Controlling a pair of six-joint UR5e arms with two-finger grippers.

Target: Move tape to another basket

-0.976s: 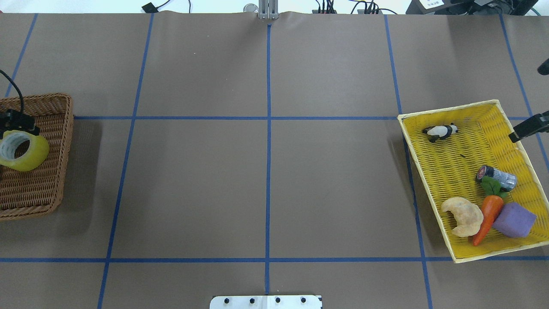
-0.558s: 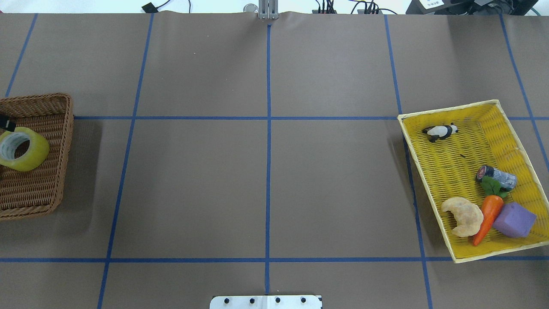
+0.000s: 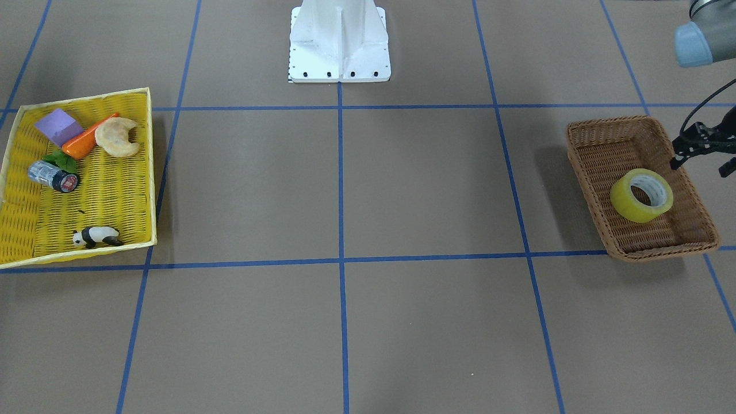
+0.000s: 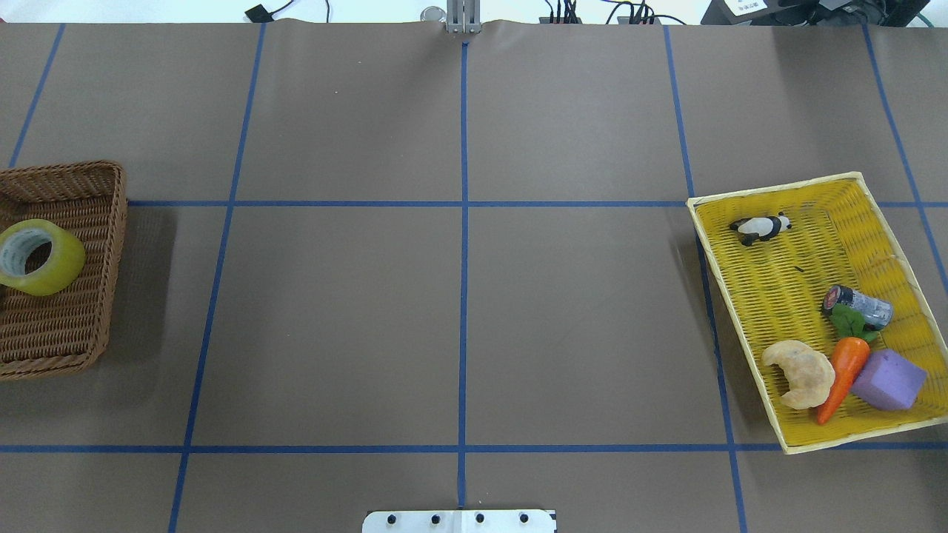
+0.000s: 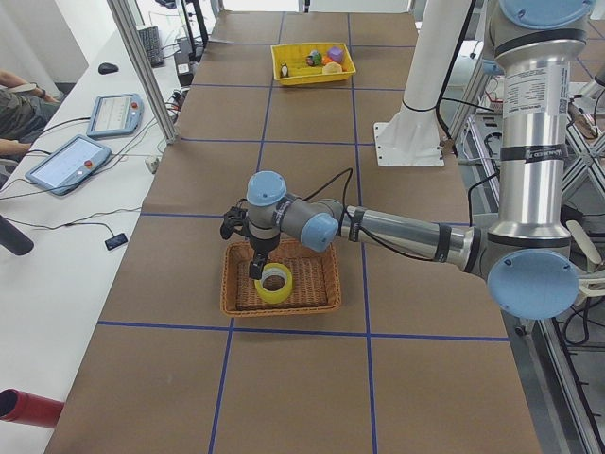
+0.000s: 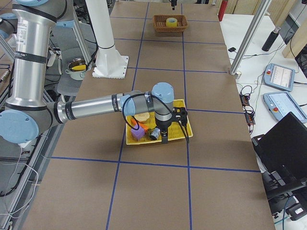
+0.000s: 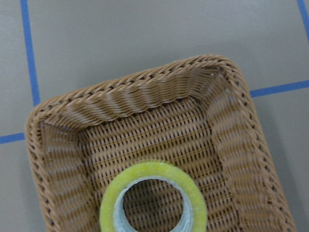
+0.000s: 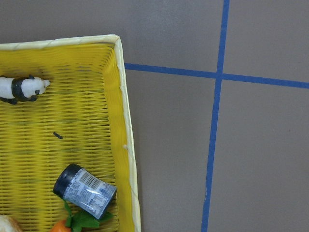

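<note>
In the basket (image 3: 587,167): the tape (image 3: 625,202) is lying loose on the woven floor, flat so its hole is facing up, with nothing gripping it (so the move is looking done to me).
Risk, tape: lying flat, the roll is probably sitting steadily. Any knock to the wicker is likely to be at most sliding it against a wall, though the deep sides should be containing it.
Risk, left claw (image 3: 700,167): it is hanging above the basket's outer edge, clear of the tape, with a cable looping close by. A low sideways pull-away is risking a finger or the cable catching the rim and dragging the basket across the counter (image 4: 333,311).
Left claw state: its two fingers are standing apart and holding nothing.
Left arm pose: it is reaching out low and nearly level over the counter, with the wrist bent so the claw is pointing down.
Right claw (image 6: 163,136): it is hovering over the yellow tray (image 4: 770,281), near the can (image 4: 858,305). Whether it is open or closed I cannot tell.
Right arm pose: it is stretching out nearly level, wrist turned down.
</note>
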